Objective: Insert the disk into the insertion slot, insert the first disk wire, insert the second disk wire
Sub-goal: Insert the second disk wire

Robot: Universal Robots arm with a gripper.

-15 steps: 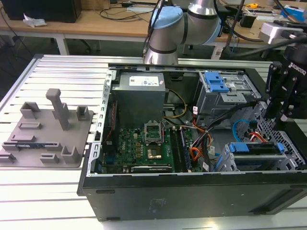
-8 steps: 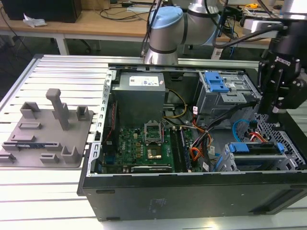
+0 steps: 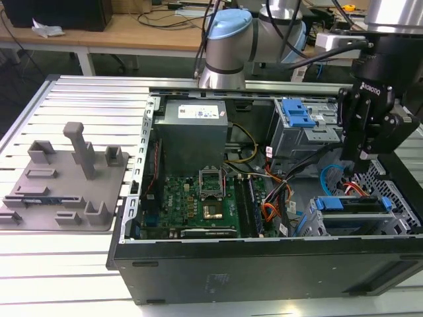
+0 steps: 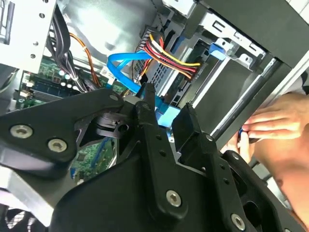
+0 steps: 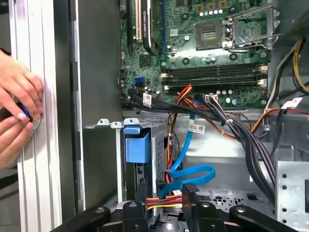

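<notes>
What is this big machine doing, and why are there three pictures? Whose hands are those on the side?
That is a robot arm reaching into an open computer case on a metal table. The exterior view comes from a camera standing off the arm. Both wrist views come from cameras riding on the arm, looking past its black gripper. The gripper hangs over the blue-framed disk, which sits in its grey metal slot, close to a light-blue cable and red and orange wires. The hands belong to a person beside the case. A grey holder block lies on the table.
</notes>
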